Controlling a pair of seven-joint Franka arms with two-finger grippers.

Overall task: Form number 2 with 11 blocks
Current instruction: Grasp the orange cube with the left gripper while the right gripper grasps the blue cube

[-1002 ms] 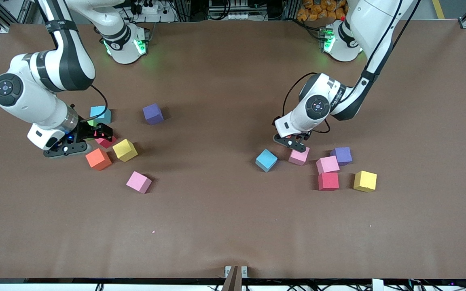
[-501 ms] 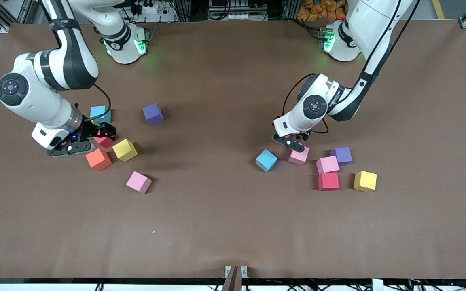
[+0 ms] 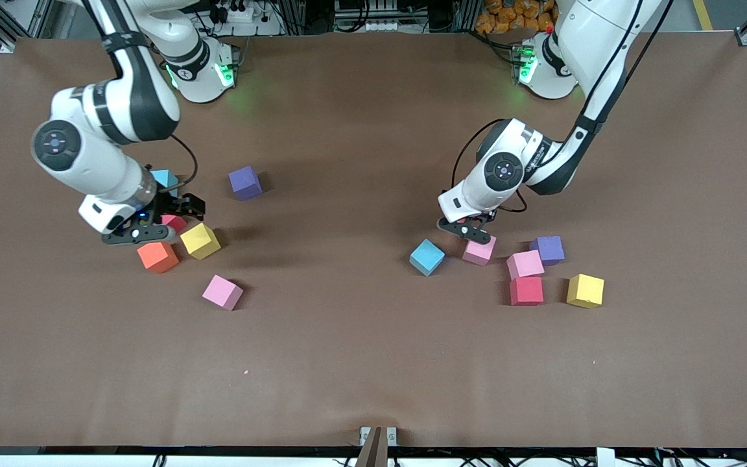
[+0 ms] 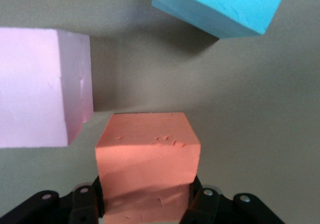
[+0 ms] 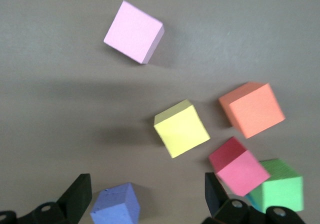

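Observation:
The blocks lie scattered in two loose groups. My left gripper (image 3: 471,227) is low at the table, shut on an orange block (image 4: 147,154), with a pink block (image 3: 479,250) and a light blue block (image 3: 426,257) close by. A pink (image 3: 525,264), a purple (image 3: 547,250), a red (image 3: 526,290) and a yellow block (image 3: 585,290) lie toward the left arm's end. My right gripper (image 3: 182,209) hangs open over the red block (image 3: 174,222), beside the yellow (image 3: 200,240) and orange (image 3: 157,256) blocks. A purple block (image 5: 115,206) shows between its fingers.
A green cube (image 5: 277,186) sits against the red block, under the right hand in the front view. A light blue block (image 3: 165,178) is half hidden by the right wrist. A pink block (image 3: 222,292) lies alone, nearer the front camera.
My left gripper has shut on the orange block. The right arm has swung its open gripper from beside the orange block toward the purple block.

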